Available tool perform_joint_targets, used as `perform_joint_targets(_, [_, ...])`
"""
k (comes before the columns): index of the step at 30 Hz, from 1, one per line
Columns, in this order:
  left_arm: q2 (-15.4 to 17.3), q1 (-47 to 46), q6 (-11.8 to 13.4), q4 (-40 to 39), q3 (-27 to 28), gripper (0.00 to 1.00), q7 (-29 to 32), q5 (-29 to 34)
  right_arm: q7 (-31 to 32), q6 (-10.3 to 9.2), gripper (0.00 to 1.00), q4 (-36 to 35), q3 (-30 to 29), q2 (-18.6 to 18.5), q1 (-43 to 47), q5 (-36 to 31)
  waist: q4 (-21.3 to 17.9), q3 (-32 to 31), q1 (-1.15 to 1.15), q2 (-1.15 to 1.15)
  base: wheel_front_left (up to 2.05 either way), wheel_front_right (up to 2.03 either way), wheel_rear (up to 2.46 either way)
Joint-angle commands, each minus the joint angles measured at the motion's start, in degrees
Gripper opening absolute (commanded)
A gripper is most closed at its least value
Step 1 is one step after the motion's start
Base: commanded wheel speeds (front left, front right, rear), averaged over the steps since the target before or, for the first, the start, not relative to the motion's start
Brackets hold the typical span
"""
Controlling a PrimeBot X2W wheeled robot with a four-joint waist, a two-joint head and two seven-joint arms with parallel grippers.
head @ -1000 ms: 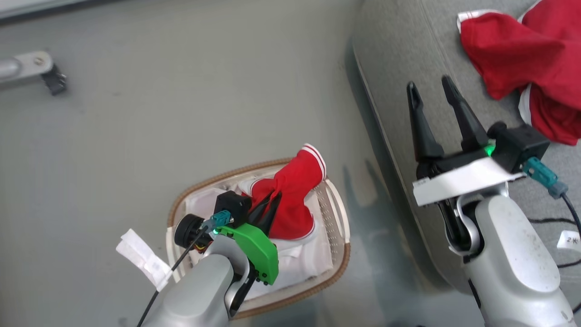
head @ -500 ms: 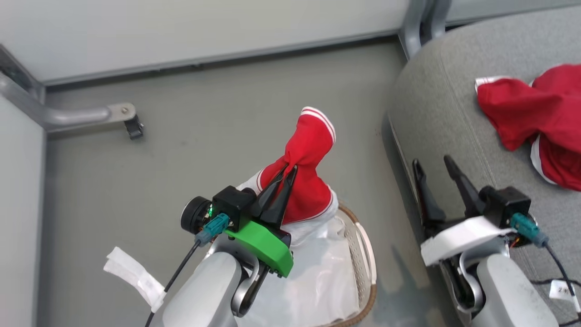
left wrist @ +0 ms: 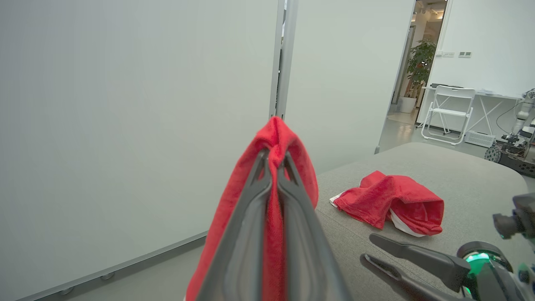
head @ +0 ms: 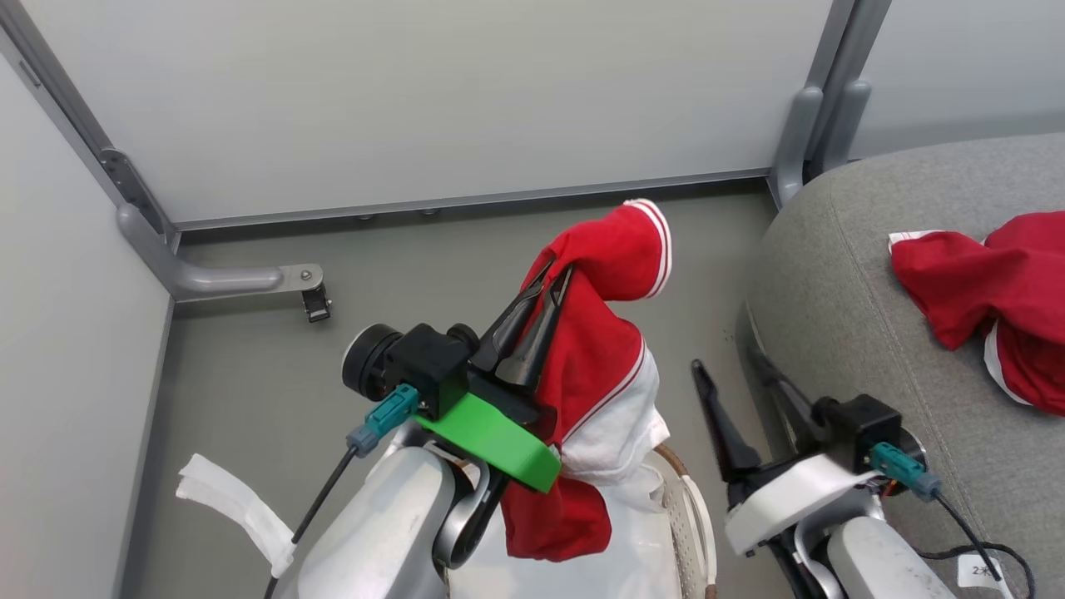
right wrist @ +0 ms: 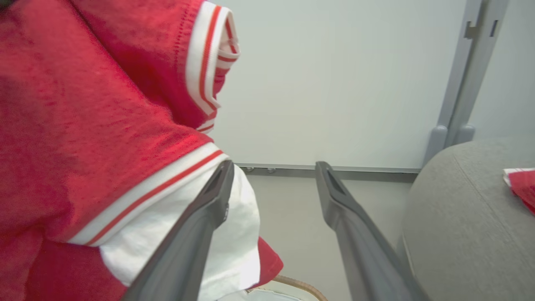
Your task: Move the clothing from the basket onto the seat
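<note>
The left claw is pinched tight on a fold of the red basketball garment with white-and-red striped trim. In the left wrist view its two dark fingers lie pressed together with a thin strip of red cloth between them. The garment hangs from that grip in the air, above the oval white perforated plastic basket with a brown woven rim. One striped hem is turned up near the fingertips and the rest droops down past the green wrist cover. A white fold hangs with the red cloth; whether it belongs to the garment cannot be told.

The right claw stands wide and holds nothing. It is just beside the hanging garment, between it and the large grey fabric-upholstered seat cushion. In the right wrist view one of its fingers crosses in front of the white fold.

On the seat, well apart from both claws, lies a second crumpled red garment with white trim. A grey floor lies below and pale wall panels stand behind.
</note>
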Motion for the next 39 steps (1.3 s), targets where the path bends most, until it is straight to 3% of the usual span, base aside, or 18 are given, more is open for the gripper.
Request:
perform_joint_targets(1, [0.07,0.93,-0.16,-0.32,0.03,0.00,-0.18,0.12,-0.26,-0.06,1.00,-0.96,1.55,-0.33,-0.52,0.63,0.76,-0.78,0.00,0.45,0.00,0.00,0.00])
perform_joint_targets(8, [0.07,1.13,-0.17,-0.72,-1.98,0.00,-0.19,-0.79,-0.25,-0.06,1.00,-3.92,13.20,-3.21,-6.43,1.59,2.38,-0.43,0.00,0.45,0.00,0.00,0.00])
perform_joint_targets(15, [0.03,-0.06,-0.18,-1.40,-5.54,0.00,-0.19,-2.29,-0.25,-0.07,1.00,3.30,21.95,-5.37,-13.42,2.73,5.00,-0.15,0.00,0.45,0.00,0.00,0.00])
perform_joint_targets(23, [0.04,-0.47,-0.18,-2.56,-9.83,0.00,-0.18,-4.18,-0.26,-0.06,1.00,9.29,26.74,-4.45,-17.62,4.87,7.47,-0.23,0.00,0.45,0.00,0.00,0.00])
perform_joint_targets(24, [0.03,-0.54,-0.18,-2.54,-10.18,0.00,-0.18,-4.32,-0.25,-0.06,0.89,9.64,26.70,-4.32,-17.79,4.95,7.69,-0.24,0.00,0.45,0.00,0.00,0.00])
perform_joint_targets(25, [0.03,-0.56,-0.18,-2.56,-10.35,0.00,-0.19,-4.52,-0.26,-0.07,0.53,9.82,26.74,-4.14,-17.83,5.17,7.84,-0.24,0.00,0.45,0.00,0.00,0.00])
perform_joint_targets(29, [0.03,-0.68,-0.18,-2.46,-10.85,0.00,-0.19,-4.98,-0.25,-0.06,0.03,9.51,26.20,-3.70,-18.13,4.92,8.30,-0.01,0.00,0.45,0.00,0.00,0.00])
perform_joint_targets(39, [0.06,0.10,-0.09,-1.86,-8.98,0.00,-0.11,-4.45,-0.26,-0.06,0.00,7.88,23.59,-3.94,-16.40,5.32,7.08,0.36,0.00,0.45,0.00,0.00,0.00])
